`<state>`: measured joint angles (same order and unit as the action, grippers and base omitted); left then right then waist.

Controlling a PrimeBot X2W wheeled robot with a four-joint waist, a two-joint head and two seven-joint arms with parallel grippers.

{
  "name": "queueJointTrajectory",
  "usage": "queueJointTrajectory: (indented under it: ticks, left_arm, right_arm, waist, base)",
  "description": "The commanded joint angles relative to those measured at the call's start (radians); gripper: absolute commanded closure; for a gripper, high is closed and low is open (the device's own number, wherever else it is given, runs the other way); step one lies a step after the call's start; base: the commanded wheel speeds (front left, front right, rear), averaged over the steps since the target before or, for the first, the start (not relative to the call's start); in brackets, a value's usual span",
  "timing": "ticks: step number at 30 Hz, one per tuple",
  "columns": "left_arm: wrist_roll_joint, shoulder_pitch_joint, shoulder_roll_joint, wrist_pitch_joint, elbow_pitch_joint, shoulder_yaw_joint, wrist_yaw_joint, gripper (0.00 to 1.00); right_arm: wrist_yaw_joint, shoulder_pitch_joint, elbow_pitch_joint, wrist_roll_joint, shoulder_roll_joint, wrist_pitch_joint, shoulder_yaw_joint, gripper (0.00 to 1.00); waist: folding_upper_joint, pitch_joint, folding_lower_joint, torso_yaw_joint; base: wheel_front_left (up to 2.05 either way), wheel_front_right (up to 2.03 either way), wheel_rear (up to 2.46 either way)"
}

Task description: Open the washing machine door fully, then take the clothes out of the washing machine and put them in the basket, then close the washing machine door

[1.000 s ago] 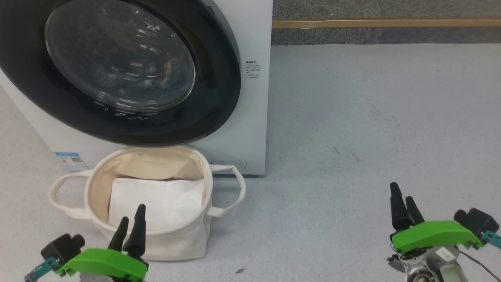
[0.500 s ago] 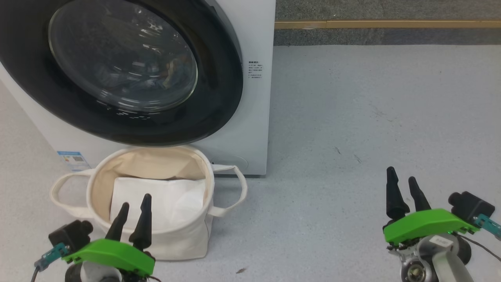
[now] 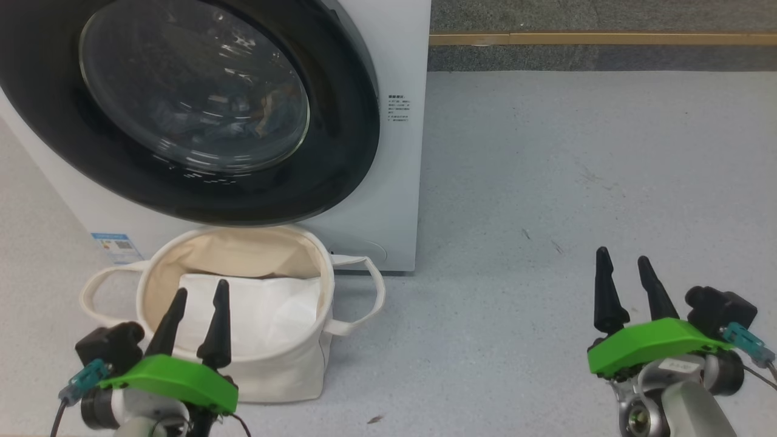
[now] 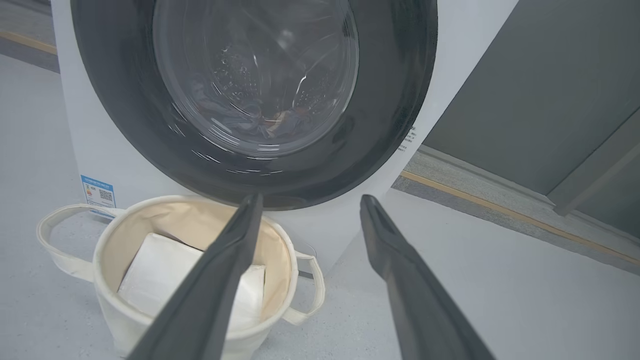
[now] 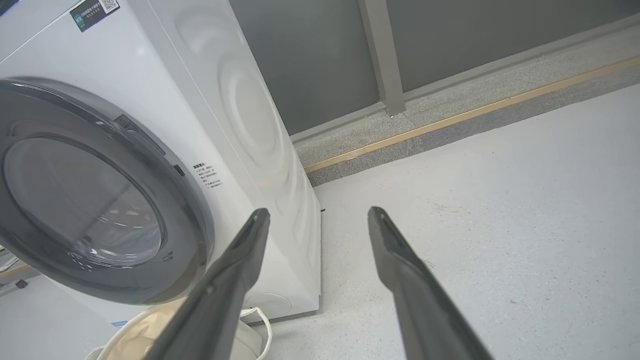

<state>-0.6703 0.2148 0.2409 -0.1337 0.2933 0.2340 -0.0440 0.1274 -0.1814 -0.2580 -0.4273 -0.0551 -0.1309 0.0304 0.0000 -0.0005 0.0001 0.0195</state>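
The white washing machine [image 3: 400, 182] fills the upper left of the head view. The washing machine door [image 3: 346, 158], black-rimmed with a glass dome, lies against its front. Blue and brown clothes [image 3: 243, 121] show dimly through the glass, and again as clothes [image 4: 260, 120] in the left wrist view. The cream basket [image 3: 328, 285] stands on the floor just under the door, holding a flat white liner [image 3: 255, 309]. My left gripper [image 3: 201, 288] hangs open in front of the basket, holding nothing. My right gripper [image 3: 621, 255] is open over bare floor, far right of the washer.
Pale grey floor [image 3: 546, 182] stretches to the right of the washer, with a yellow strip [image 3: 576, 37] and a grey wall base behind. A blue label [image 3: 115, 243] sits low on the washer's front. A small scrap [image 3: 373, 419] lies near the basket.
Both grippers have stayed open and have risen slightly in the head view. The camera has shifted a little; washer and basket have stayed put.
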Motion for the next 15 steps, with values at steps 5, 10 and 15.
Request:
queueJointTrajectory:
  ticks: [5, 10, 15]
  left_arm:
    - [0.04, 0.068, 0.02, -0.025, -0.062, -0.047, -0.01, 0.0]
    - [0.087, 0.074, 0.017, -0.04, -0.057, -0.054, -0.007, 0.0]
    - [0.122, 0.087, 0.009, -0.054, -0.059, -0.079, 0.004, 0.0]
  right_arm:
    - [0.002, -0.069, 0.047, 0.082, 0.0, -0.028, 0.011, 0.0]
    - [0.002, -0.081, 0.051, 0.149, 0.003, -0.042, 0.023, 0.0]
    - [0.003, -0.09, 0.061, 0.208, 0.005, -0.057, 0.009, 0.0]
  waist:
    - [0.0, 0.001, 0.0, 0.001]
    - [0.0, 0.001, 0.0, 0.002]
    - [0.0, 0.0, 0.0, 0.007]
  base:
    - [0.0, 0.0, 0.0]
    - [0.0, 0.0, 0.0]
    - [0.0, 0.0, 0.0]
